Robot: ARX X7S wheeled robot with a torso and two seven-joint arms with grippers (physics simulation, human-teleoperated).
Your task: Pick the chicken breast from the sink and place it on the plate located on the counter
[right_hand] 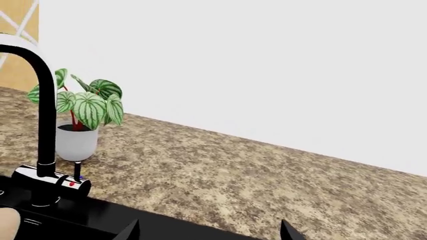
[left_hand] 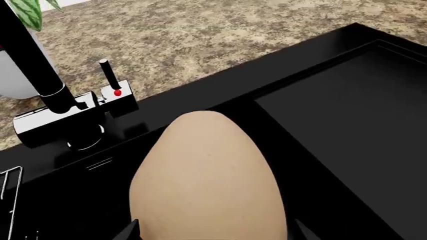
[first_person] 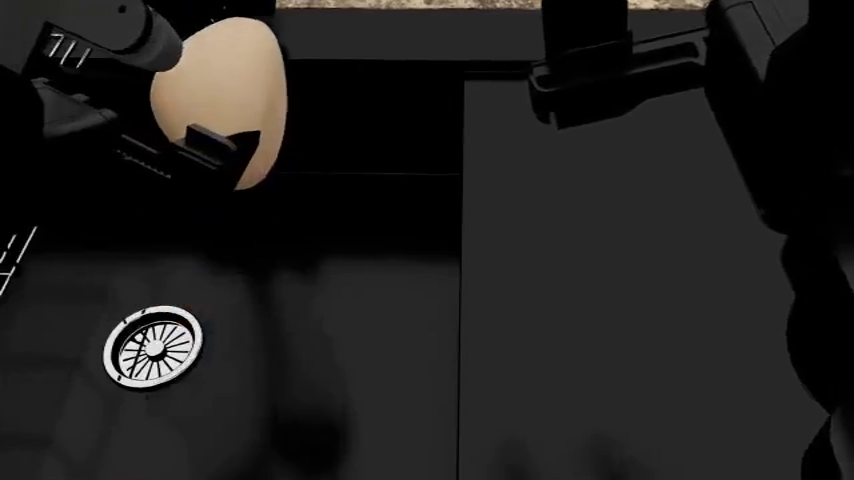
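The beige egg-shaped chicken breast (left_hand: 207, 180) fills the left wrist view and sits between the two dark fingertips of my left gripper (left_hand: 215, 232), which is shut on it. In the head view the chicken breast (first_person: 220, 85) is held over the back left of the black sink (first_person: 347, 330), with one finger (first_person: 214, 142) across its front. My right gripper (right_hand: 208, 232) is open and empty, over the sink's back rim near the speckled counter (right_hand: 233, 170). The plate is out of view.
A black faucet (left_hand: 40, 70) with a chrome base and red-dotted lever stands just beyond the chicken breast. A potted plant (right_hand: 83, 107) stands on the counter behind it. The chrome drain (first_person: 154, 347) is in the basin's left. The flat drainboard (first_person: 627, 300) lies right. The wire rack edge (left_hand: 8, 192) is nearby.
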